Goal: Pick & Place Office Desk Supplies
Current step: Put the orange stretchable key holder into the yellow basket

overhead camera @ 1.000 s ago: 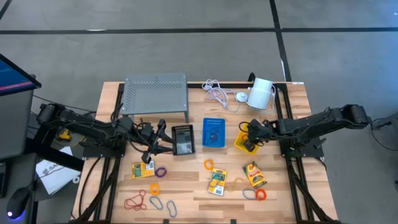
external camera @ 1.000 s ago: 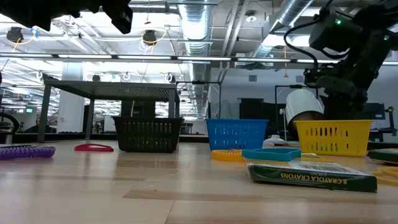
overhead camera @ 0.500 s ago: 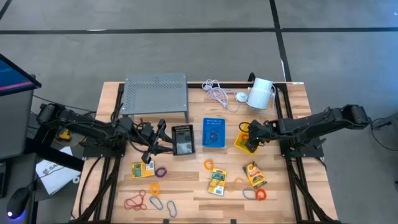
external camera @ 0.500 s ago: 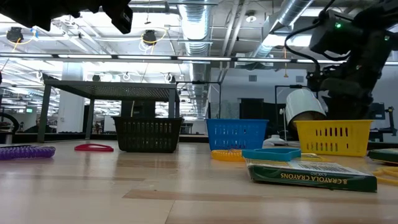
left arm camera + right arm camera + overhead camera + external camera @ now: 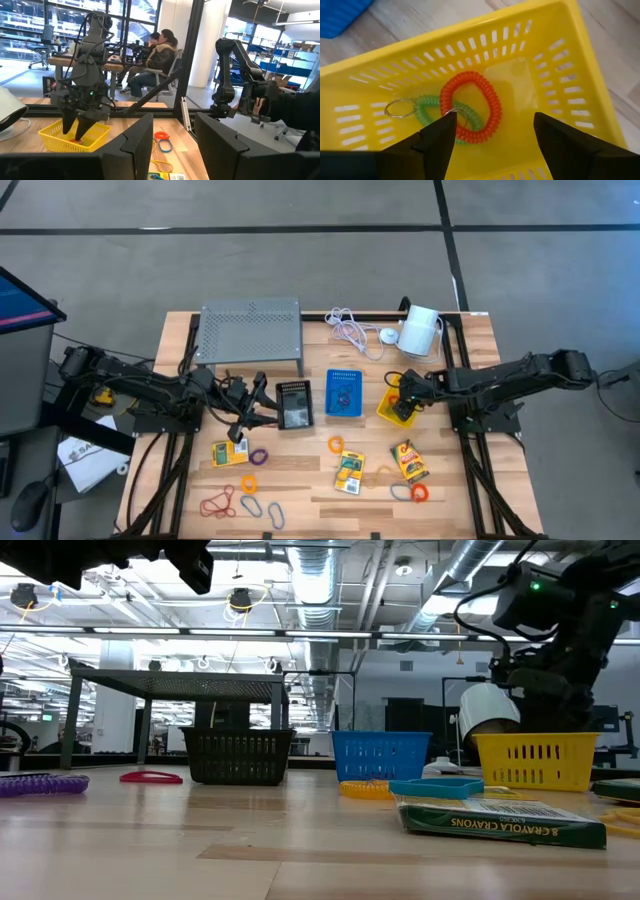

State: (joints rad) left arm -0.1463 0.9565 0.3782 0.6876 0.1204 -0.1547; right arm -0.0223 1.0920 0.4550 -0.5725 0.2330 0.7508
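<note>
Right now the right gripper (image 5: 403, 406) hangs over the yellow bin (image 5: 390, 411), jaws spread wide w/ nothing between them. Seen from the right wrist, an orange coil loop (image 5: 471, 106) lies on the bin floor, overlapping a green coil loop (image 5: 440, 111), each w/ a thin metal ring. In the low view that arm stands just above the bin's rim.

Left gripper (image 5: 247, 418) waits near the black bin (image 5: 294, 404), at its left side; jaws apart, empty, per the left wrist view.

3 bins sit in a row mid-worktop (image 5: 310, 480): black, blue bin (image 5: 344, 393), yellow. Blue one has something small inside, can't tell what.

Loose supplies nearer the front edge:
- yellow card packet (image 5: 228, 453) w/ a purple loop (image 5: 259, 455) just beside it
- orange loop (image 5: 248, 483), red loops (image 5: 218, 503) & 2 darker loops (image 5: 262, 511) at front left
- 2nd packet (image 5: 349, 471) centre, small orange loop (image 5: 335, 444) close by
- crayon packet (image 5: 409, 461) at right, blue loop (image 5: 401, 492) & red-orange loop (image 5: 420, 493) touching below it

At the back: grey perforated stand (image 5: 250, 332), white cable (image 5: 349, 330), white cylinder (image 5: 420, 331).

Beyond the worktop, 2 people sit at a desk (image 5: 157, 55), seen from the left wrist.
</note>
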